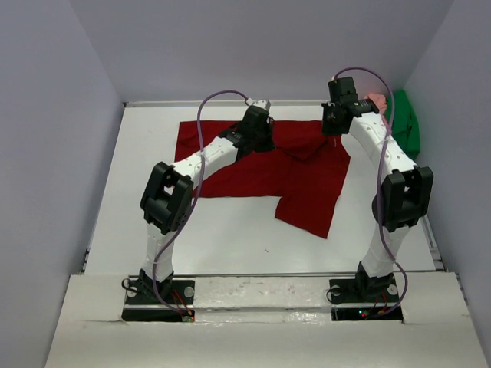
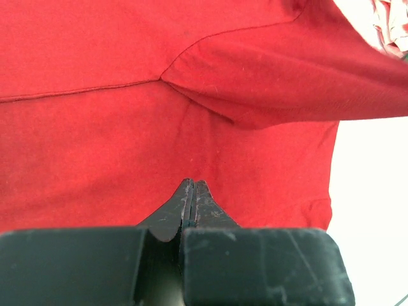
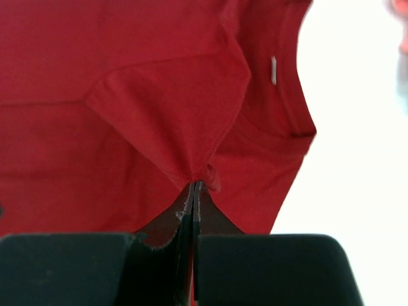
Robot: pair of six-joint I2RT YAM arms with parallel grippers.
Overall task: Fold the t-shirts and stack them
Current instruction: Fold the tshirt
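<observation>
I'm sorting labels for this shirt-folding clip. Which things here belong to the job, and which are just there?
Job:
- red shirt, spread on the table and pinched by the right tool
- green shirt, far right corner
- pink shirt, beside the green one

Just there:
- white table
- grey walls

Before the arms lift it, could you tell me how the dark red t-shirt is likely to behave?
Probably floppy: the dark red t-shirt puckers into a peak where the right end effector pinches it. Likely light, since that small pinch raises a fold. It would probably sag and trail rather than keep its shape, given the creases across it.
</observation>
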